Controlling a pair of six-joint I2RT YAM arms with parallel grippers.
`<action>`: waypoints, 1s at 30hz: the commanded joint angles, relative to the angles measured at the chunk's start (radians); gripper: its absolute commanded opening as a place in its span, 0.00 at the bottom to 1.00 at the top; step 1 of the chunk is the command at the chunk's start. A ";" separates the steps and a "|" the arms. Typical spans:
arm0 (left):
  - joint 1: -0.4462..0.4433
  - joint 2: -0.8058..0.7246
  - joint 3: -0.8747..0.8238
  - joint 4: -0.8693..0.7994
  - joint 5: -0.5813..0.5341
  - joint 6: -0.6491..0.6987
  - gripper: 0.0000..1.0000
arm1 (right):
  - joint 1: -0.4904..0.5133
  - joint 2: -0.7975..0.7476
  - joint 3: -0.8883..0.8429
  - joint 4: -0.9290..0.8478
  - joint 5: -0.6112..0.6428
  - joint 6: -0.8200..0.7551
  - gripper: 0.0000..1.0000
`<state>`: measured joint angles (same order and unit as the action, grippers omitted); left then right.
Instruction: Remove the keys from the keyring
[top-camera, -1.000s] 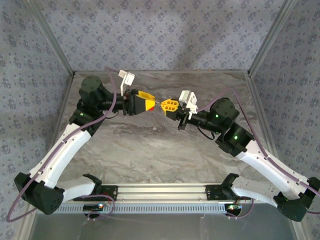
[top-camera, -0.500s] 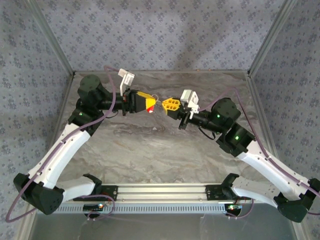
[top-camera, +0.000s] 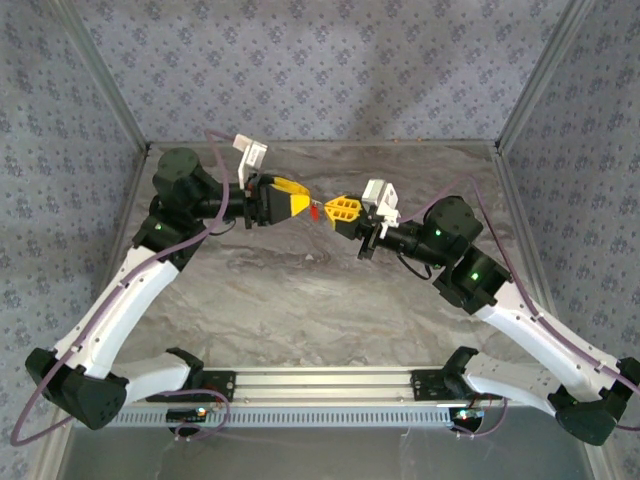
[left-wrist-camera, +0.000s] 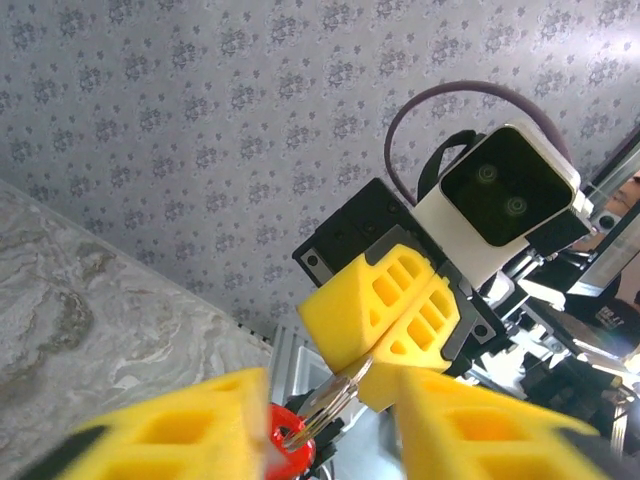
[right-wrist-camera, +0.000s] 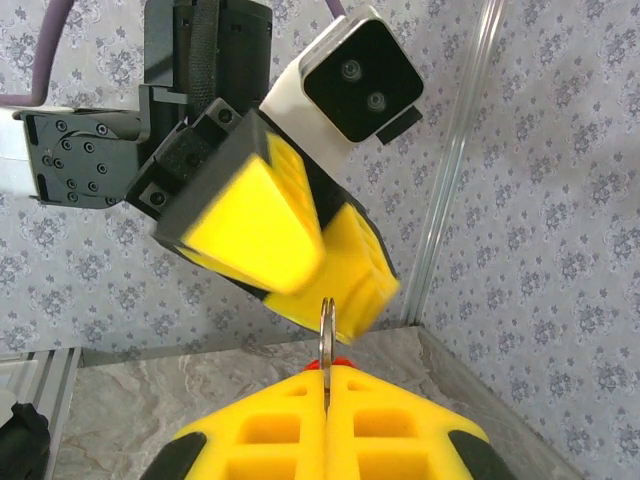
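Above a grey marbled table (top-camera: 300, 300), walled by flowered grey cloth (top-camera: 330, 70), the right claw (top-camera: 330, 211) pinches the keyring (top-camera: 315, 212) by its silver ring. The red tag hangs just beyond the fingers of the left claw (top-camera: 304, 208); they do not grip it.

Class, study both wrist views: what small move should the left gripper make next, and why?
Probably close the left gripper. The tag hangs just past the tips of its jaws and is not pinched, while the right gripper is shut on the metal ring, so the far end looks braced for a pull.
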<state>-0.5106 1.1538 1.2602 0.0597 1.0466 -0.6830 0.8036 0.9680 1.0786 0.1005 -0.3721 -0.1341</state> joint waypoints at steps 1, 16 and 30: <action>0.004 -0.014 0.016 0.011 0.005 0.022 0.18 | 0.003 -0.024 0.007 0.023 0.001 0.022 0.00; 0.004 -0.068 -0.022 0.036 -0.084 0.025 0.00 | -0.001 -0.036 -0.010 0.050 0.006 0.034 0.00; 0.077 -0.097 -0.088 0.117 -0.205 -0.067 0.00 | 0.003 -0.064 -0.056 0.032 0.016 0.014 0.00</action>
<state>-0.4377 1.0714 1.1847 0.1356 0.8680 -0.7391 0.8047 0.9176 1.0367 0.1360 -0.3775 -0.1169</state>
